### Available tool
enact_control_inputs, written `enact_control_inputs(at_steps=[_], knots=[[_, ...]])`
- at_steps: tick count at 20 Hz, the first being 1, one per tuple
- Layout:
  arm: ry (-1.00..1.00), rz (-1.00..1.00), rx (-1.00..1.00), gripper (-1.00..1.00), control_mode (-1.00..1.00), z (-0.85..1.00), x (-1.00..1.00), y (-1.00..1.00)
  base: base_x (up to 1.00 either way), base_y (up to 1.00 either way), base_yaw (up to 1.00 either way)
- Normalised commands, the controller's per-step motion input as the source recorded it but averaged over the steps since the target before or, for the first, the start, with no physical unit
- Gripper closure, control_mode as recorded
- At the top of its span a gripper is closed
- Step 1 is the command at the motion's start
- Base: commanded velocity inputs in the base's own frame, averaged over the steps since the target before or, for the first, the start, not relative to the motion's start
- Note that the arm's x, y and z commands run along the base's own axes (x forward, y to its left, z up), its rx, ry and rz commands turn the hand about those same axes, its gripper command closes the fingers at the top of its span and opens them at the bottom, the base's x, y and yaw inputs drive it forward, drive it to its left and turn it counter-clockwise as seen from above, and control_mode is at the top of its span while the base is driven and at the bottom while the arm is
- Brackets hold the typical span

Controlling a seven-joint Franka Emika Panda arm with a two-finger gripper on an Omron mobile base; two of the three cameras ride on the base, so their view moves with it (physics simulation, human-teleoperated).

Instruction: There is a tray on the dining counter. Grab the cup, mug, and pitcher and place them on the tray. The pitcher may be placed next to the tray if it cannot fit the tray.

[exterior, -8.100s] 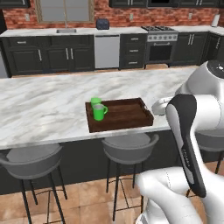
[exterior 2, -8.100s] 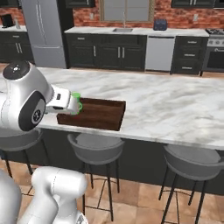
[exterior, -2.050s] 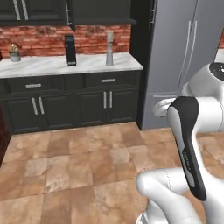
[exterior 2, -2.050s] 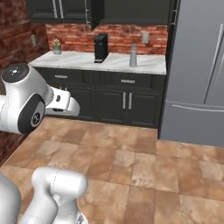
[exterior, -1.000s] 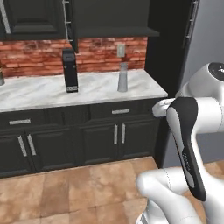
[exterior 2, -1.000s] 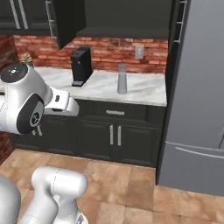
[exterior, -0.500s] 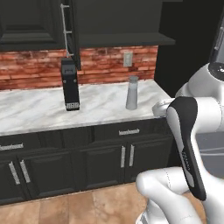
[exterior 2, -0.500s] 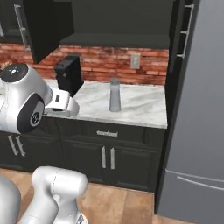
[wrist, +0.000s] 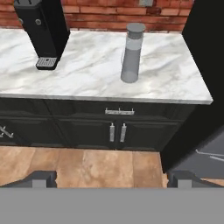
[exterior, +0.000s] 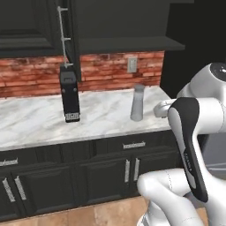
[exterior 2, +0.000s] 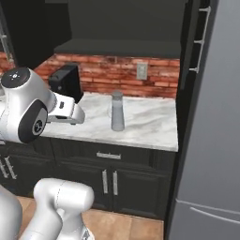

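jaws released, spread wide, nothing held; gripper (wrist: 112, 178) faces cabinet fronts below counter. our base has driven closer over last second: tall slim grey pitcher with darker round lid (exterior: 137, 103) now near, upright on brick-backed marble counter (exterior: 35, 121), well right of black coffee machine (exterior: 69, 92). we judge pitcher pickup next.

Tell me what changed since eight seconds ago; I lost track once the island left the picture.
The base drove away from the island and up to the brick-backed counter, so the pitcher and coffee machine now stand close ahead. Nothing was taken hold of or let go. The pincer stays open and empty, the arm folded as before.
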Motion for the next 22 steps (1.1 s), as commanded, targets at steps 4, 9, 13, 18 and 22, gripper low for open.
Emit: enact_control_inputs(at_steps=[4, 9, 13, 18, 22], knots=[[0.0, 0.0, 0.0, -1.0, 1.0, 0.0, 0.0, 0.0, 0.5, -0.16, -0.03], [0.0, 0.0, 0.0, -1.0, 1.0, 0.0, 0.0, 0.0, 0.55, -0.05, -0.03], [0.0, 0.0, 0.0, -1.0, 1.0, 0.0, 0.0, 0.0, 0.66, 0.0, -0.07], [0.0, 0.0, 0.0, -1.0, 1.0, 0.0, 0.0, 0.0, 0.62, 0.0, -0.08], [0.0, 0.0, 0.0, -1.0, 1.0, 0.0, 0.0, 0.0, 0.54, 0.0, -0.07]])
